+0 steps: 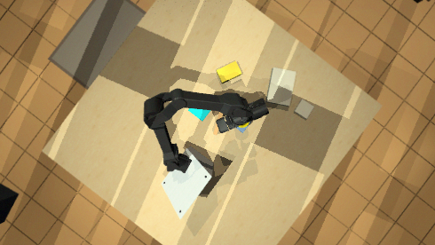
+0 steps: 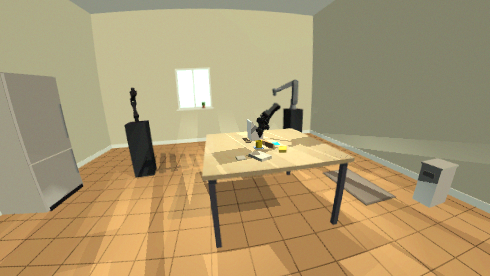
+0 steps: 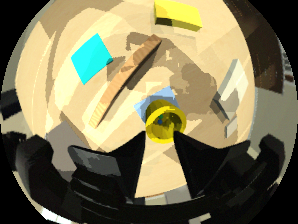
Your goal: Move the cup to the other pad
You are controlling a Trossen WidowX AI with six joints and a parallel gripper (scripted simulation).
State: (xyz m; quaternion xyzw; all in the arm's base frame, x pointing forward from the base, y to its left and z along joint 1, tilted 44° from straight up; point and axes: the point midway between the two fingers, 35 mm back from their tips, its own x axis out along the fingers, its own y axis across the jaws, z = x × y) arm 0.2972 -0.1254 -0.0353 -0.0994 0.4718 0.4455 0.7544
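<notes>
The yellow cup (image 1: 243, 125) (image 2: 258, 144) (image 3: 165, 136) stands upright on the blue pad (image 1: 241, 130) (image 3: 167, 93). Small dark and coloured marbles (image 3: 161, 121) show inside it in the wrist view. The cyan pad (image 1: 200, 114) (image 2: 276, 143) (image 3: 91, 58) lies bare on the table, across the wooden strip from the cup. My gripper (image 2: 259, 136) (image 3: 160, 133) is partly open and empty, pointing down just above the cup. Its fingertips are at the near side of the rim in the wrist view. In the overhead view the arm hides most of the cup.
A wooden strip (image 1: 216, 127) (image 3: 125, 80) stands between the pads. A yellow block (image 1: 229, 71) (image 2: 282, 149) (image 3: 177, 15), a pale box (image 1: 281, 84) (image 2: 260, 156) and a small grey block (image 1: 304, 109) (image 2: 241, 157) lie around. A white panel (image 1: 186, 191) stands by the arm's base.
</notes>
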